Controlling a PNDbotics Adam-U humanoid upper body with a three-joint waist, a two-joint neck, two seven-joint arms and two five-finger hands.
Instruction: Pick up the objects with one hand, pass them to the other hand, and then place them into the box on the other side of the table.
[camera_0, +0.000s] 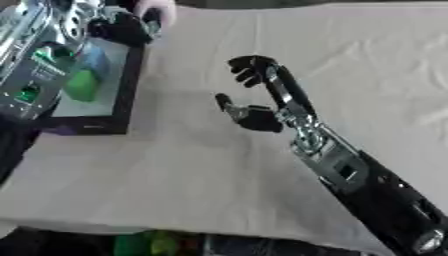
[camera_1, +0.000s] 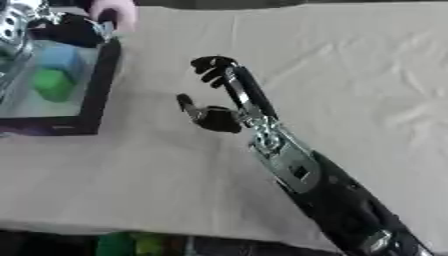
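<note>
- The right hand (camera_0: 254, 92) hovers over the middle of the bench (camera_0: 219, 165), its arm reaching in from the near right. Its fingers (camera_0: 249, 67) curl at the tips with the thumb set apart, and nothing lies between them; it holds nothing.
- Judged from that pose, the right hand has no load and waits in the middle, where a hand-over would most likely take place.
- The left hand (camera_1: 74, 30) sits at the far left over the far edge of the box (camera_1: 101, 75), mostly dark and partly hidden by the arm's silver parts. I cannot tell how its fingers stand or whether they hold anything.
- The box is a shallow tray with a dark rim and a pale floor, lying at the left side of the bench.
- Inside it lie a green block (camera_1: 52, 84) and, just beyond it, a blue block (camera_1: 63, 59); the two look close together, perhaps touching. Both read as small, chunky pieces with flat faces, likely easy to hold.
- A pink shape (camera_1: 118, 12) shows at the far edge next to the left hand; I cannot make out what it is.
- The open bench shows no loose objects, only creased pale cloth.
</note>
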